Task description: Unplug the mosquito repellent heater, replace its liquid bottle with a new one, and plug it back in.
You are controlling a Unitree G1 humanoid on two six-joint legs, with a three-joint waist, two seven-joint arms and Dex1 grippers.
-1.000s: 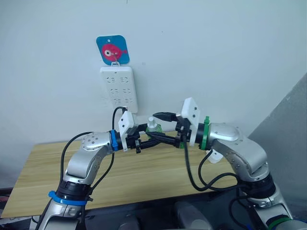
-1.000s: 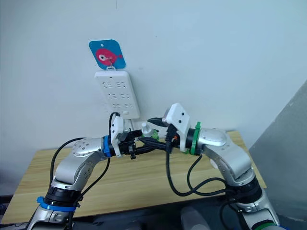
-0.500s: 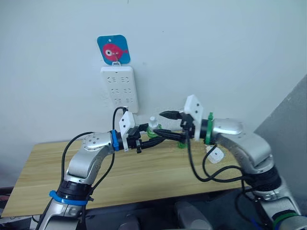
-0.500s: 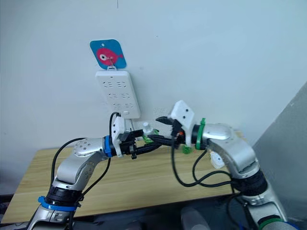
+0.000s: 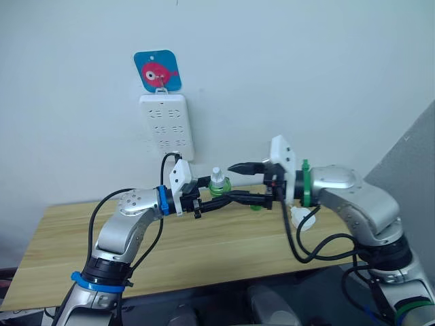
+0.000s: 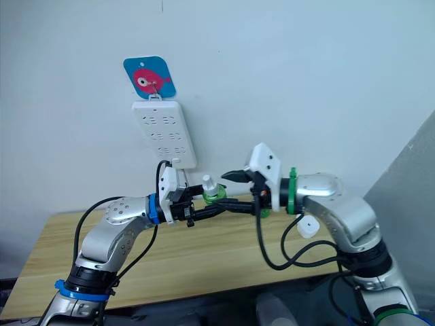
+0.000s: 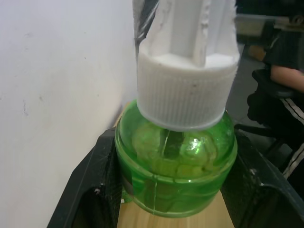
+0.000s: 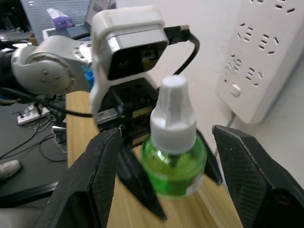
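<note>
**Green bottle held above table between both tools**

Above the far middle of the wooden table [image 5: 61, 251], the left tool [image 5: 219, 192] is clamped on a green liquid bottle [image 5: 218, 184]. Left wrist view confirms: the bottle [image 7: 176, 161], green and see-through with a ribbed white cap [image 7: 187, 90], sits upright with a black finger [image 7: 102, 175] pressed against each side of its round body. The white cap narrows to a tip [image 8: 174, 88] pointing up.

The right tool [image 5: 241, 182] faces the left one from the right, released, its two black fingers spread apart, one above and one below the bottle's level in the head views. In the right wrist view the fingers [image 8: 97, 175] stand well to either side of the bottle [image 8: 173, 166], not touching it.

A small white rounded object [image 5: 303, 219] lies on the table below the right forearm, near the table's far right edge; probably the mosquito repellent heater, but too small to tell for sure.

On the wall behind, a tall white power strip [image 5: 166, 126] hangs from a hook on a blue tag with a pink fish [image 5: 158, 69]. Its sockets look free. The strip [image 8: 266, 52] is just beyond the bottle in the right wrist view.

A person's sleeve [image 7: 285, 78] shows at the edge of the left wrist view, far off.
</note>
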